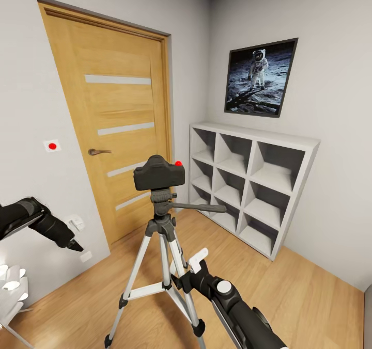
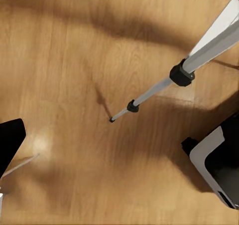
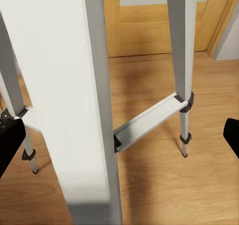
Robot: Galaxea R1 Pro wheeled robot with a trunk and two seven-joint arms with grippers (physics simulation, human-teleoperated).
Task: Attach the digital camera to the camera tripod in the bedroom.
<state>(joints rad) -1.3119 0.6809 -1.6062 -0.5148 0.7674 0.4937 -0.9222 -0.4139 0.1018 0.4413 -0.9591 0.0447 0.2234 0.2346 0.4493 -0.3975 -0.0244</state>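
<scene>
**Camera seated on the tripod head**

While the right gripper [image 1: 192,267] hangs with jaws spread and empty at lower centre beside the camera tripod [image 1: 164,266] legs, the digital camera [image 1: 158,173] sits above it at frame centre atop the upright tripod. Left gripper [image 1: 72,243], mid-left, farther: state untellable. Door [image 1: 116,122] and shelves [image 1: 251,178] stand behind.

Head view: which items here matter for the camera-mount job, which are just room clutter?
Job:
- digital camera, sitting on top of the tripod head
- camera tripod, standing on the plank floor
- left gripper, beside it, holding nothing
- right gripper, close to the legs

Just there:
- oak door
- white cube shelves
- astronaut picture
</scene>
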